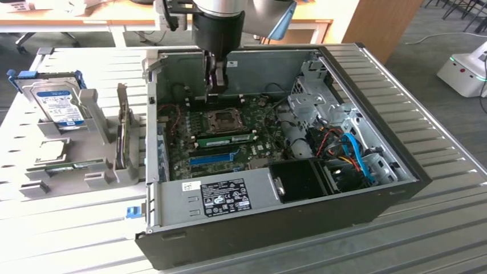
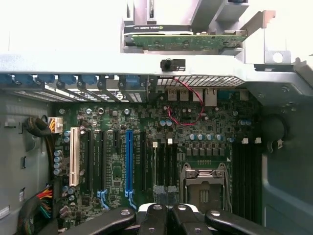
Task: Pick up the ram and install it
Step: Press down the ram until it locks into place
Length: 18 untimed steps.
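A green ram [image 1: 228, 138] with black chips sits on the motherboard [image 1: 259, 149], between the CPU socket [image 1: 226, 120] and the blue slot [image 1: 211, 158]. My gripper [image 1: 216, 90] hangs over the back of the board, behind the CPU socket and apart from the ram. Its black fingers [image 2: 155, 218] are shut together with nothing between them. In the wrist view my gripper [image 2: 166, 213] looks down on the CPU socket [image 2: 203, 188], the black memory slots [image 2: 166, 166] and the blue slot [image 2: 129, 161]. I cannot make out the ram from there.
The open computer case [image 1: 396, 188] lies on a slatted table, with a drive cage and blue cables at the exterior view's right. Left of it, a grey holder [image 1: 91, 177] carries a hard drive [image 1: 61, 105], an upright graphics card [image 1: 122, 134] and a small green board [image 1: 74, 166].
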{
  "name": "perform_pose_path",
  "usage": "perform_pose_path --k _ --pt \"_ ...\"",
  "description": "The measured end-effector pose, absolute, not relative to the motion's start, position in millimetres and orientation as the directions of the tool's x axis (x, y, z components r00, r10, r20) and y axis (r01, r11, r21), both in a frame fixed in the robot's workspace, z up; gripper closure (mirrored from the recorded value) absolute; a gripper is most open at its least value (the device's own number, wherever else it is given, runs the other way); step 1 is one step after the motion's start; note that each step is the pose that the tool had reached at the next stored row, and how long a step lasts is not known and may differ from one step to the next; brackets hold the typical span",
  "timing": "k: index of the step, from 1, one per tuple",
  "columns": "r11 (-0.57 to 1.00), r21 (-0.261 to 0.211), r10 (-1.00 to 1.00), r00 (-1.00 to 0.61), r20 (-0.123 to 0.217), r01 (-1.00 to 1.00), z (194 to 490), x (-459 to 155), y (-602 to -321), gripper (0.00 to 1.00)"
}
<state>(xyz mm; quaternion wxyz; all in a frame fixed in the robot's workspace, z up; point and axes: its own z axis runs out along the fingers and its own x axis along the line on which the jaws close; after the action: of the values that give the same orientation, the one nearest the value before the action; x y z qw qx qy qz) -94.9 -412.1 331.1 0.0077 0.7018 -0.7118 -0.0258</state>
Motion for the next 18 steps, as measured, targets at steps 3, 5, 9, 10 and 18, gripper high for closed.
perform_pose_path --k 3,5,9,10,18 --pt "0.013 0.048 -1.0 -0.015 -0.025 -0.999 331 -95 -412 0.89" --pt "0.013 0.048 -1.0 -0.015 -0.025 -0.999 331 -93 -412 0.89" --pt "0.014 0.048 -1.0 -0.015 -0.025 -0.999 331 -88 -413 0.89" --pt "0.013 0.048 -1.0 -0.015 -0.025 -0.999 331 -87 -413 0.89" --pt "0.013 0.048 -1.0 -0.015 -0.025 -0.999 331 -76 -416 0.89"
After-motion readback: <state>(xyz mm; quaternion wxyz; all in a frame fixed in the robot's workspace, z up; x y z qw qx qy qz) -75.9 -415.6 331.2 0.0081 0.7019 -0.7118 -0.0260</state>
